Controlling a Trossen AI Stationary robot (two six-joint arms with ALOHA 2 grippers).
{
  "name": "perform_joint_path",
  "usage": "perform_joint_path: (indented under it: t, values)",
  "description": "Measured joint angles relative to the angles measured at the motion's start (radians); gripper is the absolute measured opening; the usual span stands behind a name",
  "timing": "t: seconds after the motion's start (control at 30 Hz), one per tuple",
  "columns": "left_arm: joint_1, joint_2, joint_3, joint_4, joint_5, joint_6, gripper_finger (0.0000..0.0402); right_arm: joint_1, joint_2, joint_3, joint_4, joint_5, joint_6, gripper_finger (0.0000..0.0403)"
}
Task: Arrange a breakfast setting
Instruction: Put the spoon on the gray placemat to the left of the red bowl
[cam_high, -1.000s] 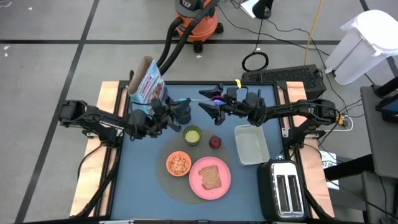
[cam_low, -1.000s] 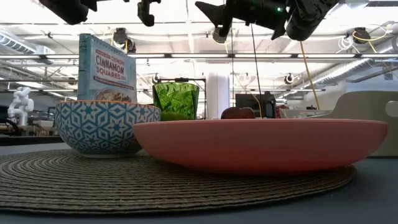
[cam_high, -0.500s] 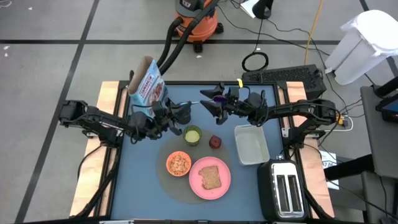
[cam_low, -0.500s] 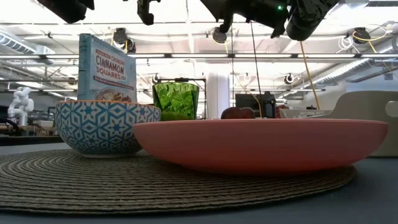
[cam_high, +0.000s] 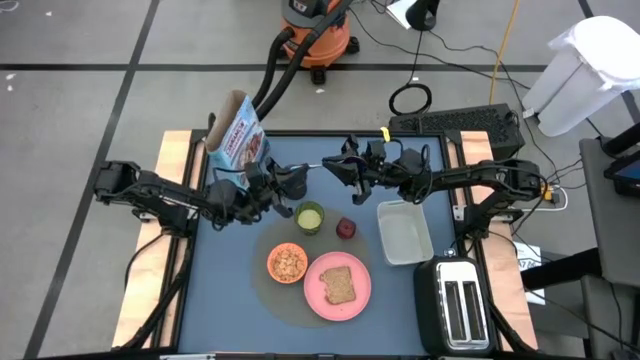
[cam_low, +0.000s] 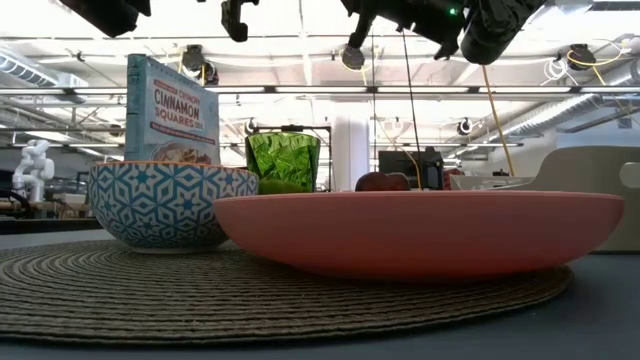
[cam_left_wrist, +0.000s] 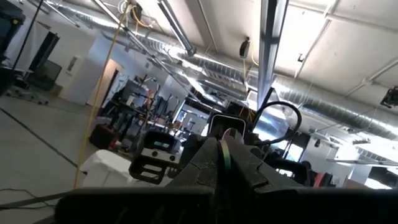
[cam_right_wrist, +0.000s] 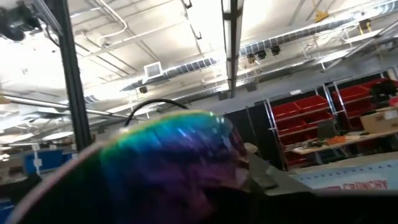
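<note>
Working left to right in the high view, I see the cardboard cereal box (cam_high: 236, 132) standing at the table's far left corner, its printed face toward the arms. Just beside it my left gripper (cam_high: 296, 183) hangs above the blue table (cam_high: 225, 280), fingers pressed together on a thin iridescent handle that runs across to my right gripper (cam_high: 347, 167); I take this for the purple spoon (cam_high: 322, 166), though only a sliver shows from above. Below sits the woven round grey mat (cam_high: 262, 285), carrying the small orange bowl (cam_high: 288, 263) of cereal and the smooth pink plate (cam_high: 352, 296) with its toast slice (cam_high: 339, 285). The faceted green cup (cam_high: 310, 216) and dark red fruit (cam_high: 346, 229) stand near the mat's far edge. My right gripper is closed on the spoon; the right wrist view is filled by its glossy bowl. I cannot find the dark blue mug.
</note>
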Motion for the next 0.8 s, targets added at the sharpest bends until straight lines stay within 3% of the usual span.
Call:
perform_joint_path:
  t: [0.1,0.27,0.6,0.8]
  values:
    - [-0.001,0.001,0.0,-0.007,0.005,0.01,0.001,0.0,-0.002,0.0,0.011,-0.022,0.007,0.0007]
    - [0.0,0.002,0.0,-0.008,0.004,0.011,0.0019,-0.001,-0.002,0.0,0.012,-0.035,0.044,0.0009]
    - [-0.006,0.003,-0.002,-0.107,0.021,-0.022,0.0122,-0.002,0.0,0.0,-0.009,-0.08,0.066,0.0001]
    - [-0.016,0.003,-0.002,-0.232,0.025,-0.05,0.0151,-0.009,0.0,0.0,-0.031,-0.109,0.12,0.0001]
